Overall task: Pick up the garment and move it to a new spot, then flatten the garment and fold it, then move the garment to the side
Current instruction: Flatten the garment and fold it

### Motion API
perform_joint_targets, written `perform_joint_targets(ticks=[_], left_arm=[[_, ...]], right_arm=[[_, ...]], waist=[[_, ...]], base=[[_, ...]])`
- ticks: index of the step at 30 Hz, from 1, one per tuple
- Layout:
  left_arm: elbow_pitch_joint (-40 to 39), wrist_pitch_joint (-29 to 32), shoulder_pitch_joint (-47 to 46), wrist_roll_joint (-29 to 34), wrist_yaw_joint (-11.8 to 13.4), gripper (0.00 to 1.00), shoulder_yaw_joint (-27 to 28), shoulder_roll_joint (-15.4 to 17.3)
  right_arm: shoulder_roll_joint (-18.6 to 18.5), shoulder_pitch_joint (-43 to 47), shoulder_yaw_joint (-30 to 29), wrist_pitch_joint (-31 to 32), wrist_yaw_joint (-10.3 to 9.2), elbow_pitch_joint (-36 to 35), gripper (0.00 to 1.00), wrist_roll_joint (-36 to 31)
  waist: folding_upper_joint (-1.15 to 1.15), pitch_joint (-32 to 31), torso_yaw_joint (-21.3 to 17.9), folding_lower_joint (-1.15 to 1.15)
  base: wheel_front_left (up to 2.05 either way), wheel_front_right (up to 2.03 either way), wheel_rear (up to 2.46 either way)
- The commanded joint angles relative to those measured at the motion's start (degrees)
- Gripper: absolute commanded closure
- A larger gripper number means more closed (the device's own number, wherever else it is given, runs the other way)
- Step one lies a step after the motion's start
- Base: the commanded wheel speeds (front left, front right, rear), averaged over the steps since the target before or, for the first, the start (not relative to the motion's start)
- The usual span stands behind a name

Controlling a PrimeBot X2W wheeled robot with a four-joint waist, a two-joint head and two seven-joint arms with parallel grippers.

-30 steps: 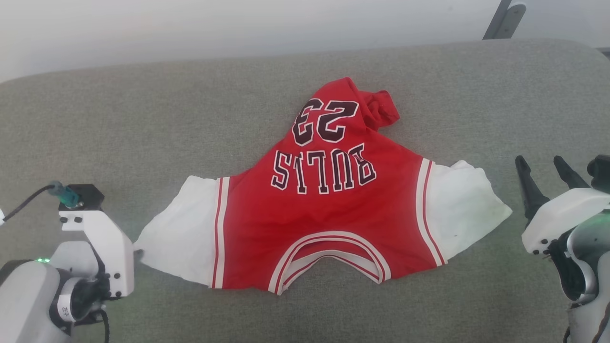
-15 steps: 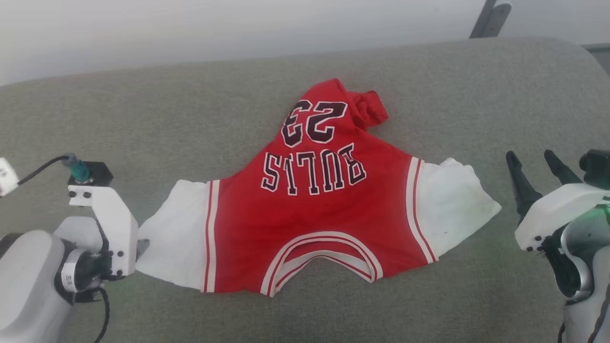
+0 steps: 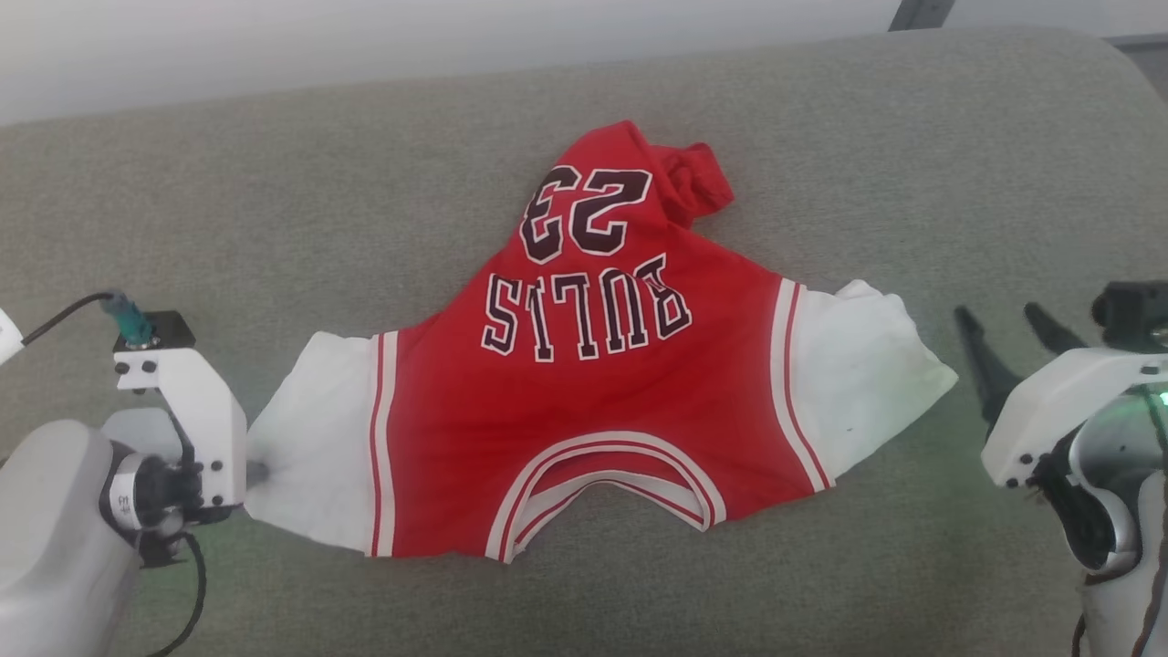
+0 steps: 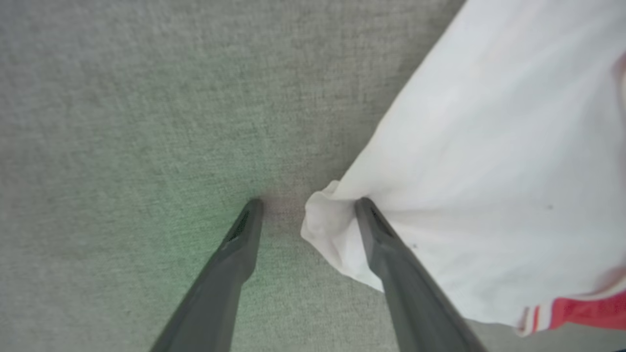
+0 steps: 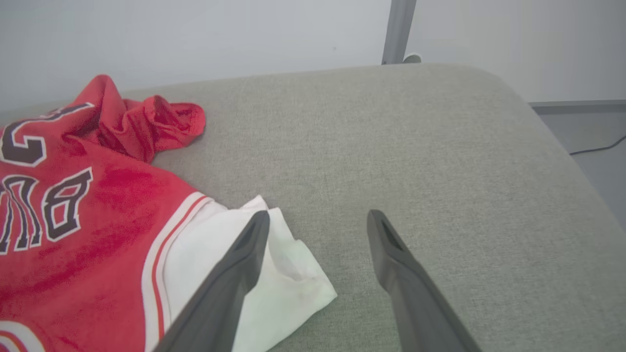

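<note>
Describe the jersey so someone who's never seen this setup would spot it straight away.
On the grey cushion, look at the middle, between the left claw and the right claw. The jersey lies spread there. It alone is bright red, with white side panels, striped trim and a black 23.

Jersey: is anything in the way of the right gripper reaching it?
Nothing visible. Bare cushion lies between the open right gripper and the white corner of the jersey.

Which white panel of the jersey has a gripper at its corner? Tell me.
The white panel on the robot's left: its bunched corner lies between the open fingers of the left gripper. The right white panel lies clear of the right gripper.
</note>
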Motion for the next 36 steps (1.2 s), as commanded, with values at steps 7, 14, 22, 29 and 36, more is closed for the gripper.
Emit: perform_joint_targets(ticks=[7, 14, 22, 29, 36], left_arm=[[3.2, -1.7, -0.8, -0.1, -1.3, 1.00, -2.0, -3.5], [3.5, -4.2, -3.3, 0.3, -2.4, 1.00, -2.4, -5.2], [4.1, -6.5, -4.7, 0.3, -3.5, 1.00, -3.2, -7.2], [6.4, -9.7, -5.6, 0.2, -4.0, 1.00, -2.9, -7.9], [4.3, -14.2, -8.6, 0.9, -5.2, 1.00, -1.5, -6.5]], right_arm=[[-4.0, -0.7, 3.9, 11.1, 0.02, 1.7, 0.00, 4.2], [-7.7, -3.8, 4.7, 21.3, 0.02, 5.9, 0.00, 5.8], [-9.1, -4.9, 4.2, 31.5, -0.03, 11.7, 0.00, 6.5], [-8.8, -6.2, 6.0, 32.7, 0.02, 15.4, 1.00, 8.7], [-8.6, -10.1, 5.8, 28.6, 0.03, 11.1, 1.00, 13.0]], waist=[[-0.01, 1.0, 2.6, 0.00], [-0.01, 2.1, 5.9, 0.00], [-0.01, 3.6, 8.6, 0.00], [-0.01, 3.6, 9.5, 0.00], [-0.01, -0.9, 9.6, 0.00]], base=[[0.00, 0.00, 0.00], [0.00, 0.00, 0.00], [0.00, 0.00, 0.00], [0.00, 0.00, 0.00], [0.00, 0.00, 0.00]])
